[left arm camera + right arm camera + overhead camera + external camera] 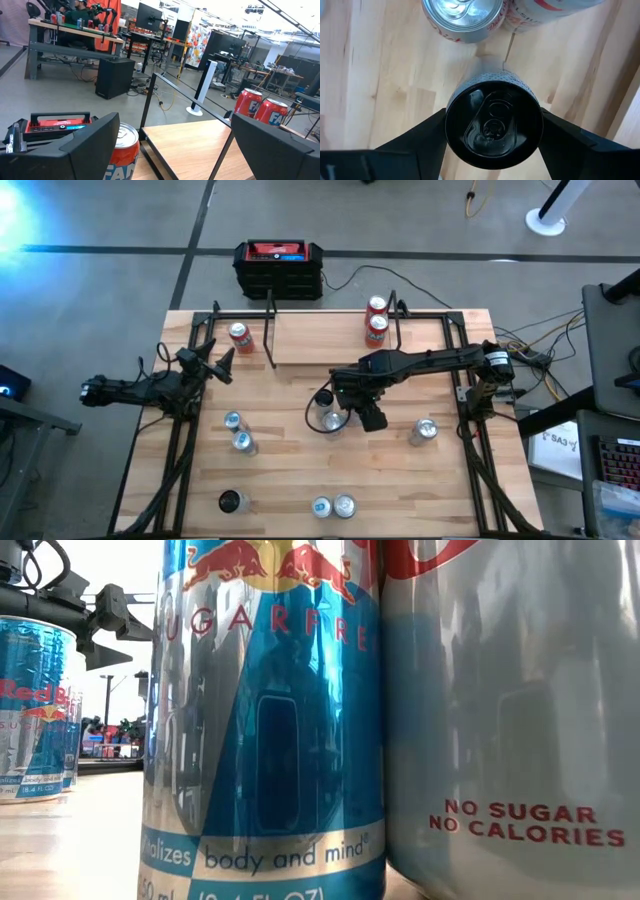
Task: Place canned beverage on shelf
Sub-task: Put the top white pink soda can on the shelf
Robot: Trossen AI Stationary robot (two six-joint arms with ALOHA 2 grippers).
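My right gripper (358,403) reaches to the table's middle and is shut on a black can (493,124), whose top also shows in the high view (322,397). A silver can (331,421) stands right next to it. The shelf (330,340), a light wood board on thin black posts, stands at the table's far side. Two red cans (377,318) stand on its right end. Another red can (240,335) stands on the table left of the shelf. My left gripper (222,366) is open and empty at the table's left, facing that can (122,150). My right gripper pinches the black can between its two fingers, one on each side of the can's wall (449,131) just below the top rim. The fingers point down from above. The can is upright; whether its base is on the table I cannot tell.
Several more cans stand about the table: two blue ones (238,432) at the left, a silver one (424,430) at the right, three along the near edge (320,506). A black box with a red top (278,265) sits beyond the table's far edge.
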